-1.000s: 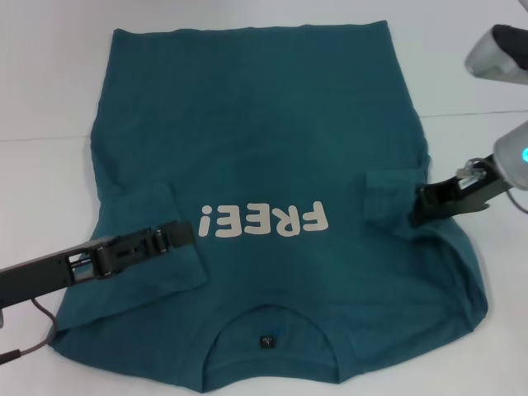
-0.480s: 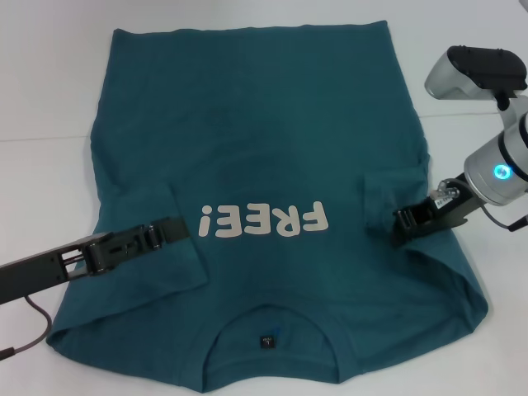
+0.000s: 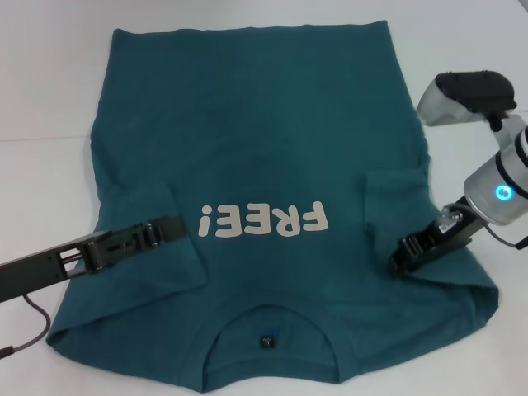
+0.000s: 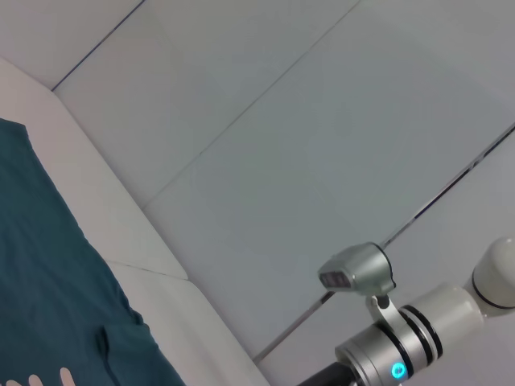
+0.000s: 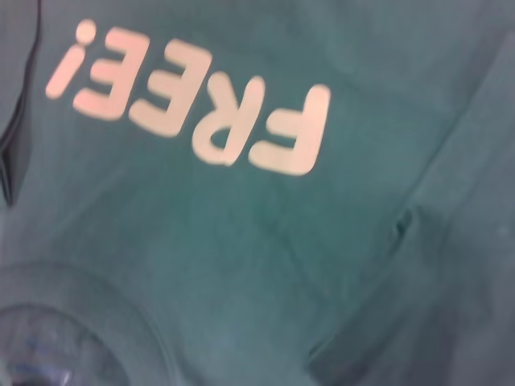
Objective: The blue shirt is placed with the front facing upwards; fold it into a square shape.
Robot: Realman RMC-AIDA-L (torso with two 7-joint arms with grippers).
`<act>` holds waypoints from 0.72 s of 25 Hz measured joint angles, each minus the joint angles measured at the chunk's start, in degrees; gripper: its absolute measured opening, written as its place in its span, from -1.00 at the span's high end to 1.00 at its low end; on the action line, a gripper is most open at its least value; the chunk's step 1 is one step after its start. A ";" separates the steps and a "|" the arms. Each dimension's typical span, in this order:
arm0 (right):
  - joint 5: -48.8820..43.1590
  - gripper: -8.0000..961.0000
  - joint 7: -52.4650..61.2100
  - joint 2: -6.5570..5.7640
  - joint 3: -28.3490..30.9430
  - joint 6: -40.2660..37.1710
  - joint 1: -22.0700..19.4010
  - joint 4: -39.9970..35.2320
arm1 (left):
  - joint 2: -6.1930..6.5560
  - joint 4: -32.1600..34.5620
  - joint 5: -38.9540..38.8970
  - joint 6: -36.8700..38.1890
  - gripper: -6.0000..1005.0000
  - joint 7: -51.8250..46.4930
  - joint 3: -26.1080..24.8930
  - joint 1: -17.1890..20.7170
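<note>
The dark teal-blue cotton T-shirt (image 3: 272, 165) looks limp and light, best pinched at its folded-in sleeve edges; whether the left gripper (image 3: 169, 228) and right gripper (image 3: 404, 257) have their fingers parted, I cannot tell.

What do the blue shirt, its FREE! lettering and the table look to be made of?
The blue shirt looks like soft matte knit, likely cotton: it creases and drapes limply. The FREE! lettering looks like flat cream printed ink or vinyl, with crisp edges. The table looks like smooth white laminate or cloth; I cannot tell which.
</note>
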 joint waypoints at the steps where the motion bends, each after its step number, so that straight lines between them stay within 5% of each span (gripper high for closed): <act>1: 0.00 0.54 -0.17 0.03 -0.31 -0.20 0.01 -0.02 | 0.00 0.00 0.00 0.00 -0.32 0.00 -0.09 -0.02; 9: 1.04 -0.17 -0.98 -0.07 2.20 -1.80 -1.55 -5.16 | 0.03 0.00 0.00 0.15 -0.31 -0.39 -0.30 -0.03; 18: 18.92 -0.15 -12.08 -2.57 16.02 -5.60 -6.36 -4.85 | 1.08 0.03 0.00 0.06 -0.31 -4.44 -0.73 0.01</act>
